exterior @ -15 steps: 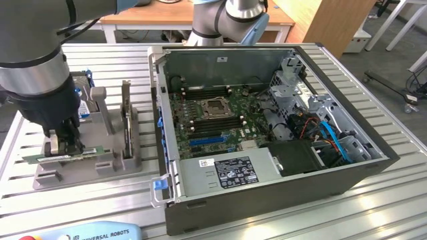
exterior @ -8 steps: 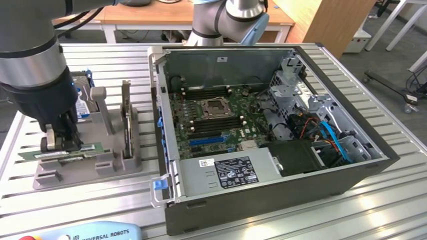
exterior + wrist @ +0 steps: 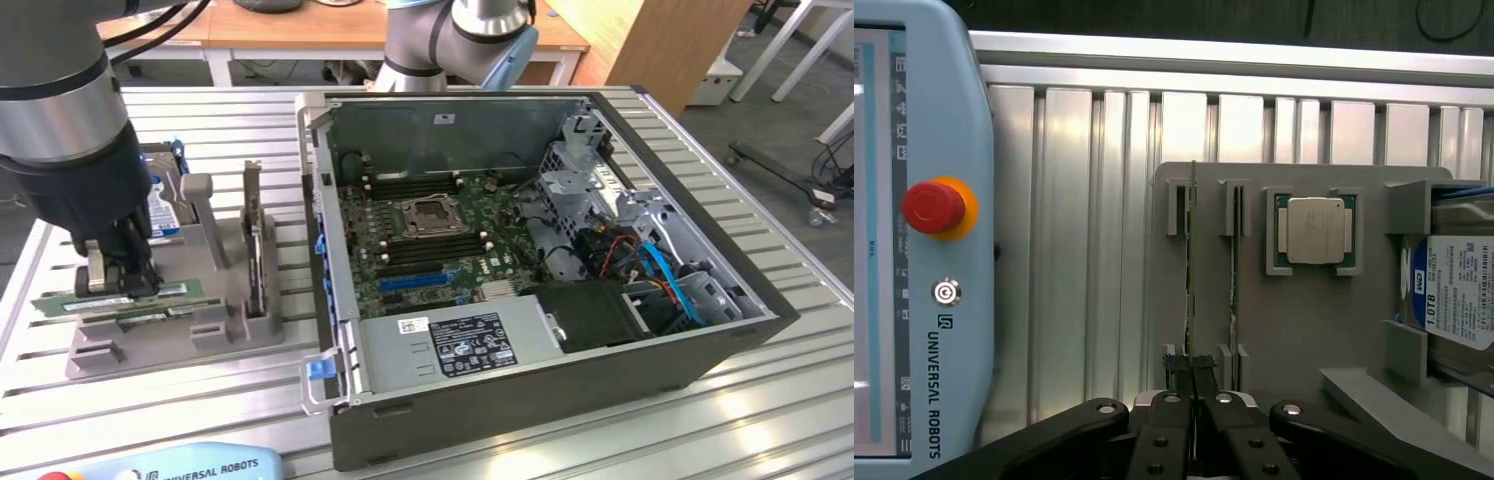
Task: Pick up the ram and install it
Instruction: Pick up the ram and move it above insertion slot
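Two green ram sticks are at the exterior view's left, one lifted above a grey holder and one standing on edge in it. My gripper (image 3: pixel 118 283) comes down from above and is shut on the outer ram (image 3: pixel 56 302), gripping it near the middle of its length. In the wrist view that ram (image 3: pixel 1192 250) runs as a thin line away from my closed fingertips (image 3: pixel 1194 372). The second ram (image 3: pixel 1234 270) sits in its slot in the holder, untouched. The open computer case (image 3: pixel 561 400) lies to the exterior view's right, with its motherboard (image 3: pixel 494 215) and dark memory slots (image 3: pixel 434 250) exposed.
The holder also carries a square silver processor chip (image 3: pixel 1316 230) and a hard drive with a blue label (image 3: pixel 1459 300). A light-blue teach pendant (image 3: pixel 914 250) with a red stop button lies on the slatted aluminium table (image 3: pixel 1084 250) near the holder.
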Controlling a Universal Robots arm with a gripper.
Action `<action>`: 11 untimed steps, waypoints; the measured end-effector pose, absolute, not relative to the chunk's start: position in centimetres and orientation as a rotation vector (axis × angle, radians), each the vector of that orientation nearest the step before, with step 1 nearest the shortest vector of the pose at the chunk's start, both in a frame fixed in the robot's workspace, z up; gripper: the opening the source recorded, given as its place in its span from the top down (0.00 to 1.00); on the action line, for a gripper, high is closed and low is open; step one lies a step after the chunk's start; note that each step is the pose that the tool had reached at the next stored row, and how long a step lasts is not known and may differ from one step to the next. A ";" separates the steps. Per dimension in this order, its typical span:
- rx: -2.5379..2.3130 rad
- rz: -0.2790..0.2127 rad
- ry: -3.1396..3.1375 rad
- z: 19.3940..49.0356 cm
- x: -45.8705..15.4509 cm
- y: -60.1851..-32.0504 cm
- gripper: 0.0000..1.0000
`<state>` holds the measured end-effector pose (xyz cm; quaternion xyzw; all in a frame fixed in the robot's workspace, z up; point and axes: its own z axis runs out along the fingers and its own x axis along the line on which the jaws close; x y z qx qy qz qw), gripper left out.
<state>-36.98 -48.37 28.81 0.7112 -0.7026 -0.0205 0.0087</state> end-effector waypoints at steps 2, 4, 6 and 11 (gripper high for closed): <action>2.222 -0.064 -2.195 29.0 -37.0 -48.4 0.89; 2.222 -0.064 -2.195 29.1 -37.0 -48.4 0.89; 2.222 -0.064 -2.195 29.3 -37.0 -48.4 0.89; 2.222 -0.064 -2.195 29.4 -37.0 -48.4 0.89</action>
